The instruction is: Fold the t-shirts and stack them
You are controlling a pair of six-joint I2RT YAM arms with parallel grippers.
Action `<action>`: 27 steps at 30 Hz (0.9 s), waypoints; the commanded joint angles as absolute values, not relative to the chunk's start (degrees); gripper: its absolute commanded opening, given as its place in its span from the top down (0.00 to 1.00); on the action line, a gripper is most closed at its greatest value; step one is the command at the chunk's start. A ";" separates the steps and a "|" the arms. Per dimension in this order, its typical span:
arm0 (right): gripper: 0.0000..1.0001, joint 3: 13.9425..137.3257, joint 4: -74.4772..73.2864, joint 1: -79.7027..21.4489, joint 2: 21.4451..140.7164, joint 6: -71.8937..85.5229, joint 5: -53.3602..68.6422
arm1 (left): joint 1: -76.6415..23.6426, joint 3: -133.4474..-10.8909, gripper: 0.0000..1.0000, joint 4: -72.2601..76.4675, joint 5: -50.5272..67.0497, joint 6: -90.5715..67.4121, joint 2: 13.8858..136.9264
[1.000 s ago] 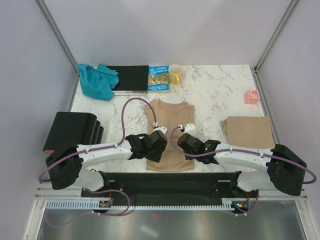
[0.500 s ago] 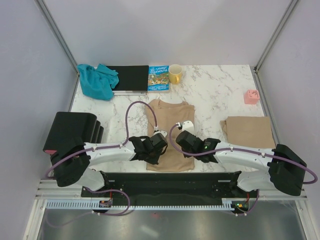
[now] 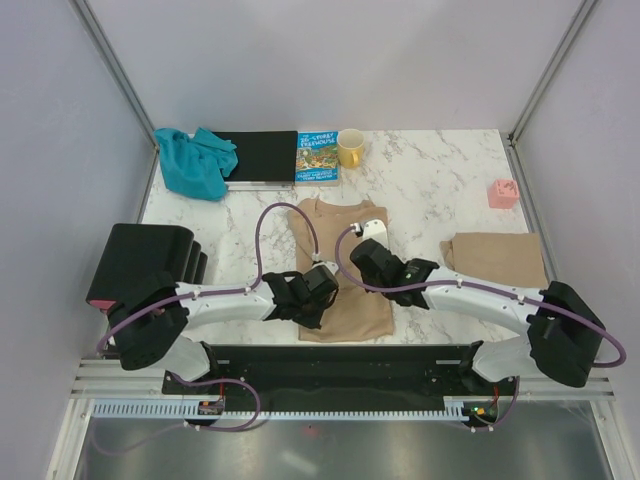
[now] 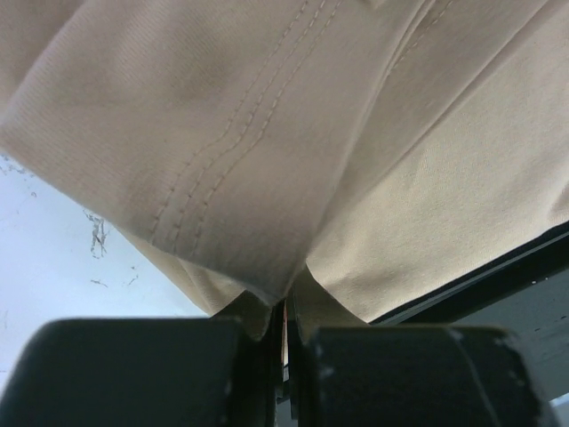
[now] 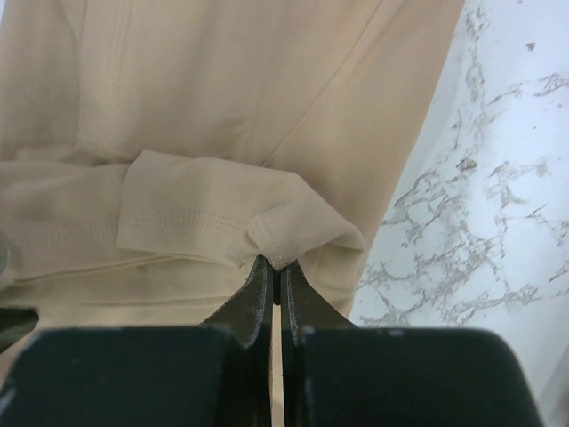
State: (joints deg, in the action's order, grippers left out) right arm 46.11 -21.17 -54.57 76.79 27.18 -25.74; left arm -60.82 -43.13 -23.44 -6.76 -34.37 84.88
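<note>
We grip the tan t-shirt [image 3: 332,232] with both arms at once, and how it lies suggests why. It is spread on the table [image 3: 440,190] on the near side of the yellow mug [image 3: 350,148], collar towards the mug. Its sleeves seem already turned in, so it forms a narrow strip. The left gripper [image 4: 284,310] is closed tight on a gathered bit of cloth on the strip's left side, in the half farther from the mug. In the left wrist view a double-stitched edge rises from the jaws and drapes above the lens, so that part appears raised off the marble. The right gripper [image 5: 274,267] is likewise clamped, its tips nipping a small peak of stitched edge on the strip's right side, with bare marble just beside it. We cannot tell whether these edges are the bottom hem or tucked sleeve hems. We judge that the left grip holds the cloth near the table's front edge while the right one draws its side towards the mug end. The right grip takes only a sliver of fabric, so we think a sharp pull could lose it. The folded tan shirt [image 3: 497,260] lies right of the mug and nearer to us, well apart from the strip, a likely base for the stack. The teal garment [image 3: 195,162] lies crumpled far left of the mug, not yet folded.
</note>
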 commanded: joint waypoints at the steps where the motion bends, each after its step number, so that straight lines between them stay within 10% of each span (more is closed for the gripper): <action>1: 1.00 49.65 -17.23 -51.60 79.10 25.40 -27.78 | -60.73 -42.10 0.98 -22.85 -6.33 -32.34 88.41; 13: 0.98 56.85 -12.39 -46.06 87.71 24.87 -25.84 | -60.73 -42.19 0.98 -22.85 -5.80 -31.99 91.40; 27: 0.62 65.04 -10.72 -42.54 95.80 25.58 -29.44 | -60.91 -41.66 0.98 -22.85 -5.10 -32.52 91.76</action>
